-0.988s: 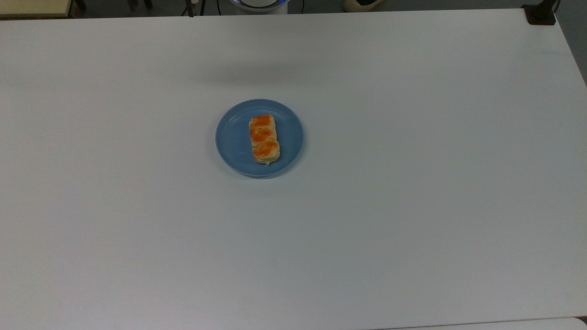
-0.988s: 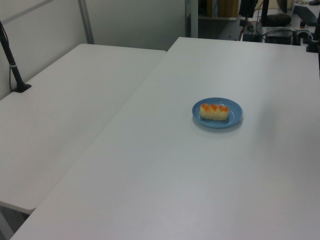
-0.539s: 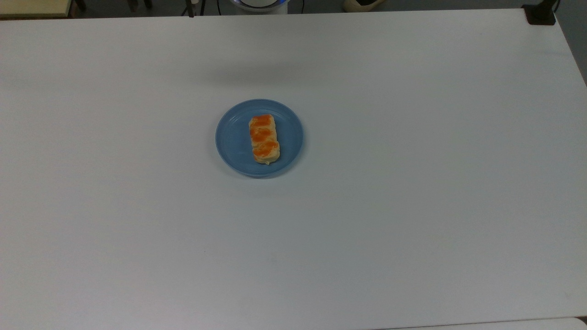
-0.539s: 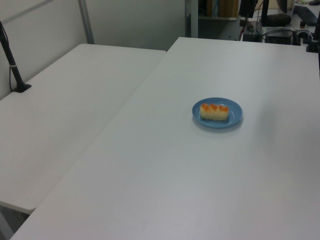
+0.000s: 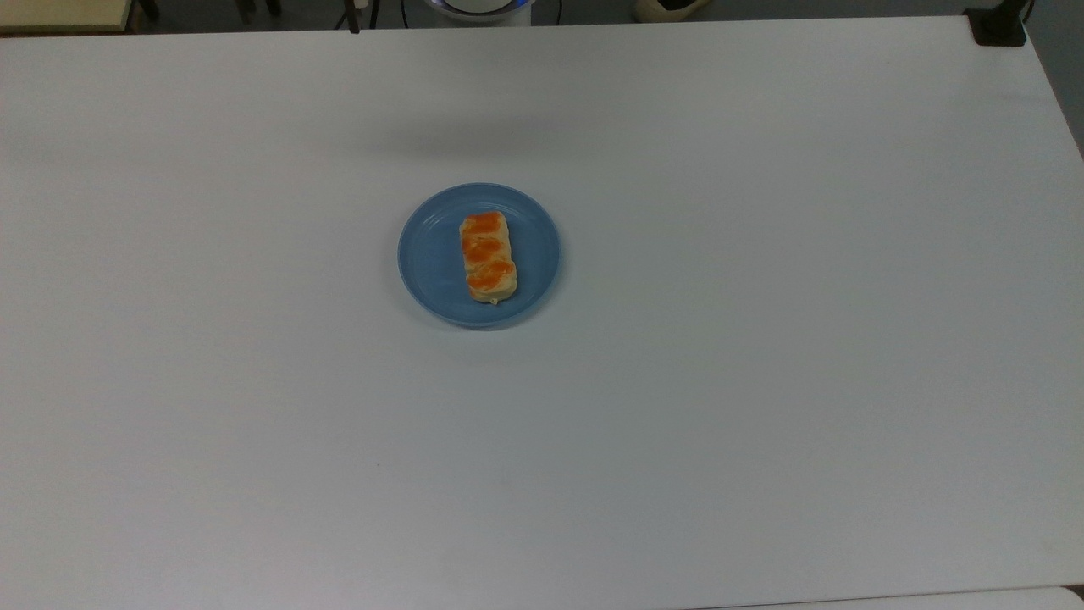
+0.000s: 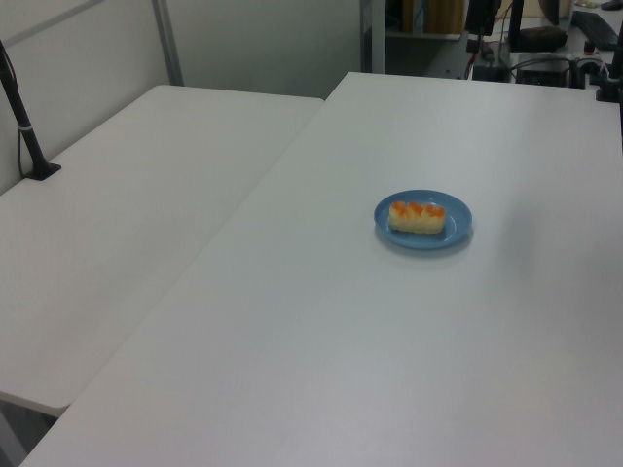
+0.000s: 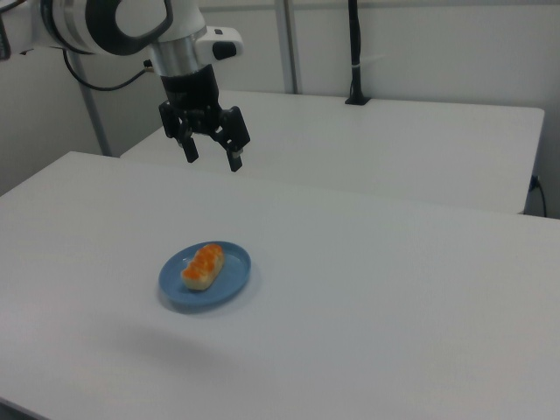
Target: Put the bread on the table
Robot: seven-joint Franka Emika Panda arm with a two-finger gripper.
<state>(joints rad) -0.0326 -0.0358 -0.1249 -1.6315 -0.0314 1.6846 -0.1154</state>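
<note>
White counter (image 5: pixel 762 381) holds a blue plate (image 5: pixel 428 254) with the bread (image 5: pixel 488 257) lying on it. High above the plate, the hand (image 7: pixel 212 160) is wide open and empty. A crooked grab could tip the plate or squash the bread.

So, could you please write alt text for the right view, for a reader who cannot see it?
A robot gripper hangs open in the air above a white table, up and behind a round blue plate that holds a small bread topped with orange patches. A second white table stands behind.
</note>
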